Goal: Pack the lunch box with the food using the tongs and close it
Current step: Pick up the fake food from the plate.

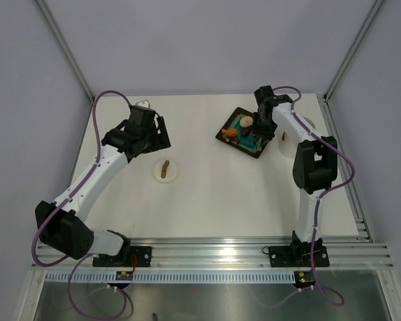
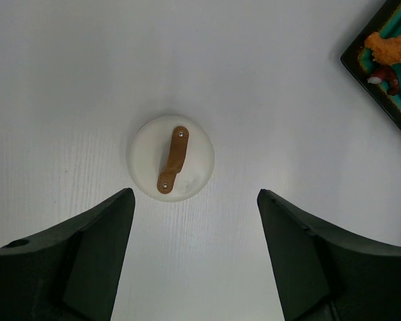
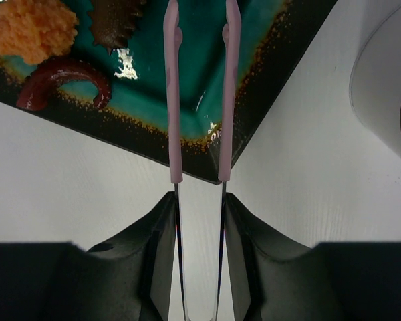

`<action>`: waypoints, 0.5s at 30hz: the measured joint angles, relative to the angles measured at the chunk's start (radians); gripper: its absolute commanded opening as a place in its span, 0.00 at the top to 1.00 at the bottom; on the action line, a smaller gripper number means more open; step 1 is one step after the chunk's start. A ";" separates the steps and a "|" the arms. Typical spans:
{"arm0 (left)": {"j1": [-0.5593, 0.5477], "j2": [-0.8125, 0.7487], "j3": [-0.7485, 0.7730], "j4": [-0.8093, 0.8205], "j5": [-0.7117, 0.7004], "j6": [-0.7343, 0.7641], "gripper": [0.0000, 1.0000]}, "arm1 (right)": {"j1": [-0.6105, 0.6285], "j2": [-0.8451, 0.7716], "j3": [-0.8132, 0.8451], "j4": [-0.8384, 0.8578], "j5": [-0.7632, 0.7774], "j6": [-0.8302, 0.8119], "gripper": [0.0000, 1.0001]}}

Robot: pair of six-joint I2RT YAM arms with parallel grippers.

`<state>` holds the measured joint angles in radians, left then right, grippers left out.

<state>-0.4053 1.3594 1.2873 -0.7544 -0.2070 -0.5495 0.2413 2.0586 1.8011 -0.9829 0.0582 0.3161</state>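
right tool (image 3: 199, 200): grips tongs (image 3: 172, 100) | table (image 1: 240, 194): white | walls (image 1: 200, 40): grey

The table (image 2: 67, 67) is white and matt with a faint grain. The lid (image 2: 198, 162) on it looks like smooth matt white plastic, its brown handle (image 2: 174, 159) like wood with two small shiny metal screws. The tray (image 3: 281, 47) is glossy and glazed, black at its speckled rim and teal within; on it the orange piece (image 3: 30, 30) is rough and crumbly, the brown-red curved piece (image 3: 60, 67) smooth and shiny. The tongs (image 3: 174, 100) are bare polished metal low down and sleeved in matt pale pink plastic farther out, and the tub (image 3: 387, 87) is smooth white plastic.
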 measured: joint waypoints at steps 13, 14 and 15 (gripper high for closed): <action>0.000 0.013 0.000 -0.008 -0.007 0.000 0.22 | -0.002 0.113 0.098 -0.002 0.031 -0.005 0.55; 0.000 0.013 0.000 -0.009 -0.007 0.000 0.22 | -0.003 0.118 0.103 -0.002 0.032 -0.005 0.55; 0.000 0.013 0.000 -0.009 -0.008 0.000 0.22 | -0.004 0.121 0.105 -0.001 0.033 -0.005 0.55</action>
<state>-0.4053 1.3720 1.2877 -0.7631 -0.2146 -0.5495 0.2371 2.1792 1.9057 -0.9840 0.0910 0.3111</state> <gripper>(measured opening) 0.781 0.448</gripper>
